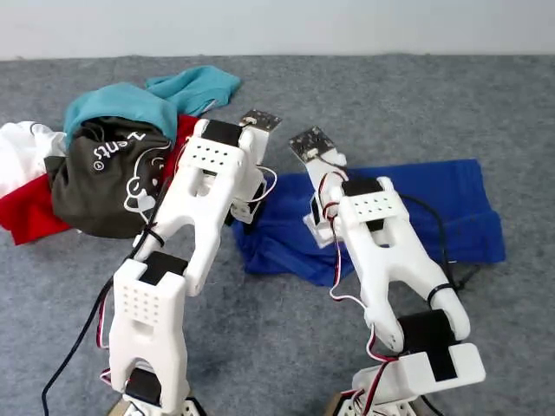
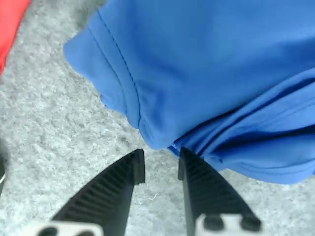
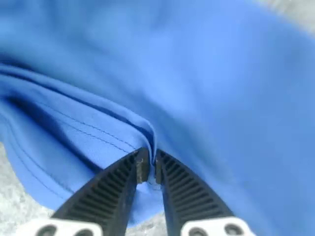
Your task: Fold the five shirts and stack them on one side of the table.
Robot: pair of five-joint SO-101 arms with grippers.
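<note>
While our right fingers (image 3: 118,189) pinch the blue shirt (image 1: 434,208), three o'clock on the bench (image 1: 486,104), our narrowly parted left fingers (image 2: 110,189) should take its hem squarely.

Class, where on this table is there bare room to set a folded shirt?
Bare table lies beyond the blue shirt toward the far right, and in front between the left arm and right arm. The far left is crowded by the shirt pile.
</note>
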